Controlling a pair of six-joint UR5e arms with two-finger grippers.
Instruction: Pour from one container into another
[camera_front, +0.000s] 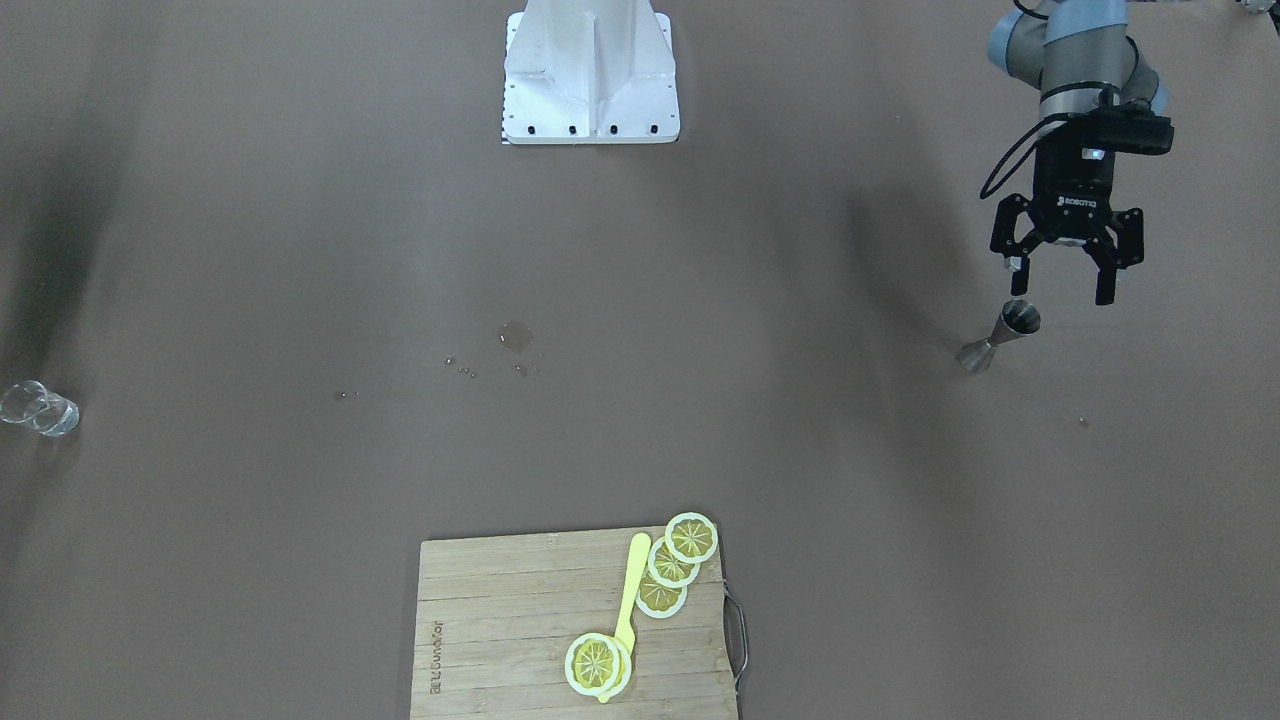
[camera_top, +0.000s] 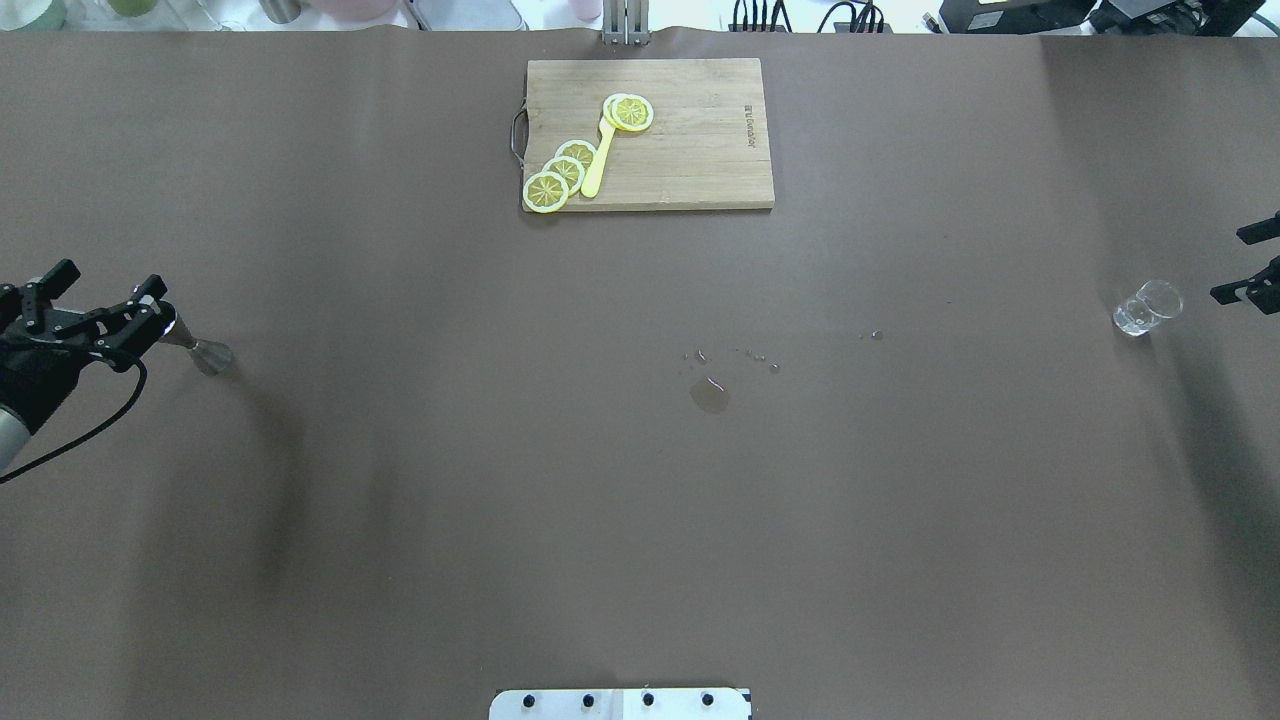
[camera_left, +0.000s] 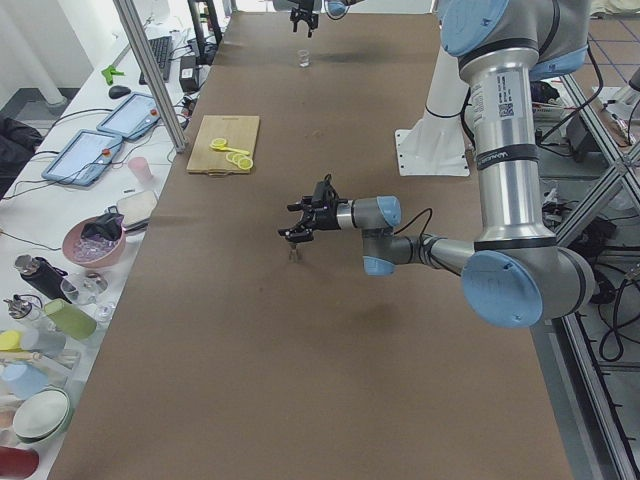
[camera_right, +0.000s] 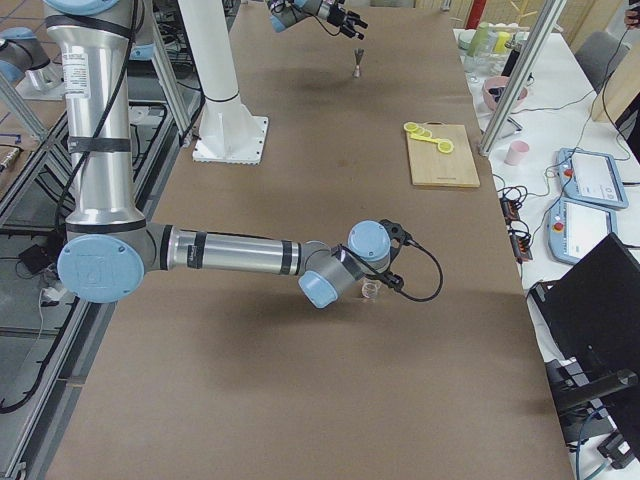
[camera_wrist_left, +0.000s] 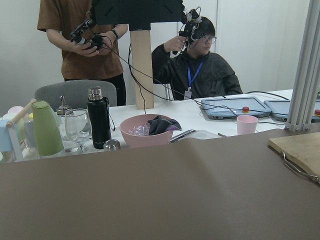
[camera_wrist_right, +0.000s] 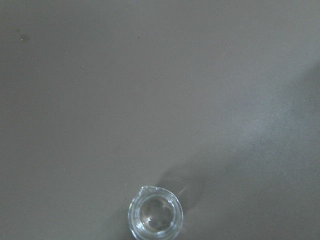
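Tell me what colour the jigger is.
Silver, bare metal; the jigger shows best in the exterior front-facing view.

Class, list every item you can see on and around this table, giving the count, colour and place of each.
steel double-cone jigger: one, silver, robot's left end of the table, standing under the left gripper
small clear glass: one, transparent, robot's right end
wooden cutting board: one, light brown, far middle edge
lemon slices: at least four, yellow, on the board
plastic utensil: one, yellow, among the slices
spilled drops: a puddle plus droplets, clear, table centre
pink bowl: one, side bench
black bottle: one, side bench
people: two, behind the bench
left gripper: one, black, open over the jigger
right gripper: one, black, open beside the glass
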